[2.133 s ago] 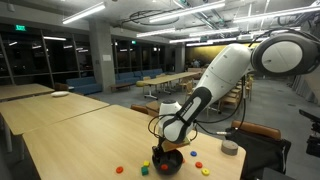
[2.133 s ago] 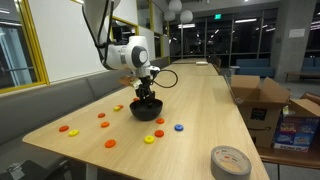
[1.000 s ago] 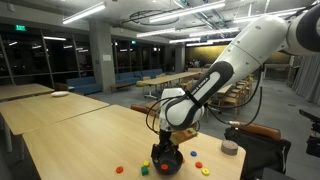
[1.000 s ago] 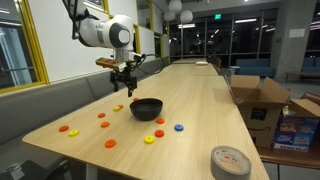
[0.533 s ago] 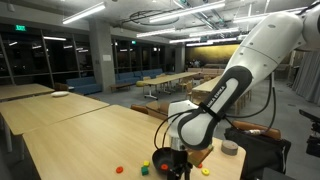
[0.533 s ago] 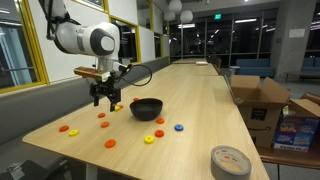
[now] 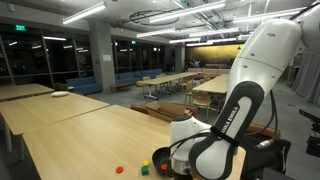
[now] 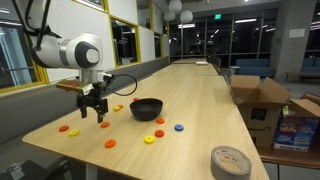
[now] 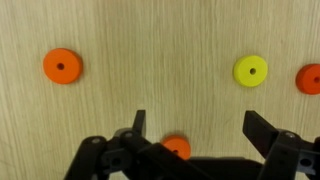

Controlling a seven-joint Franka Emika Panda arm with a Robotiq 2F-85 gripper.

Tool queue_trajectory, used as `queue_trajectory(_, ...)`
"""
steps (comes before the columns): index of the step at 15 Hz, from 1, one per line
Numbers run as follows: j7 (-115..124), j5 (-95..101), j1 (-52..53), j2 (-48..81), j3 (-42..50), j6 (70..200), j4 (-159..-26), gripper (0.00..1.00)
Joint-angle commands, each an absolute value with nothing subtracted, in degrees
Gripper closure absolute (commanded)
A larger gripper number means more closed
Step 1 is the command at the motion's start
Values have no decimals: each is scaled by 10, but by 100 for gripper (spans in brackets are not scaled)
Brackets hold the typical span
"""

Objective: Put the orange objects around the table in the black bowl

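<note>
Gripper (image 9: 200,128) open, empty, low over the table (image 8: 200,100). Orange disc (image 9: 177,147) lies flat between the jaws, off-centre toward one finger. Round, so no long axis. Black bowl (image 8: 147,108) sits near, off to one side.

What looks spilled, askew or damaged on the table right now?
Nothing stands out. The black bowl sits upright on the table, and the orange discs lie flat, scattered beside it with a yellow disc and a blue disc. The gripper hangs open over them.
</note>
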State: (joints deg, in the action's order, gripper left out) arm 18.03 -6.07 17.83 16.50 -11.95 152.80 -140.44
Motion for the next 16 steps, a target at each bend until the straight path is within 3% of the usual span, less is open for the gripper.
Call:
queue_trajectory(1, 273, 1, 224, 184, -85, 1589, -1407, 0)
queue_trajectory(7, 364, 62, 282, 232, -13, 1622, -1379, 0)
queue_trajectory(16, 385, 44, 292, 262, 10, 1639, -1353, 0)
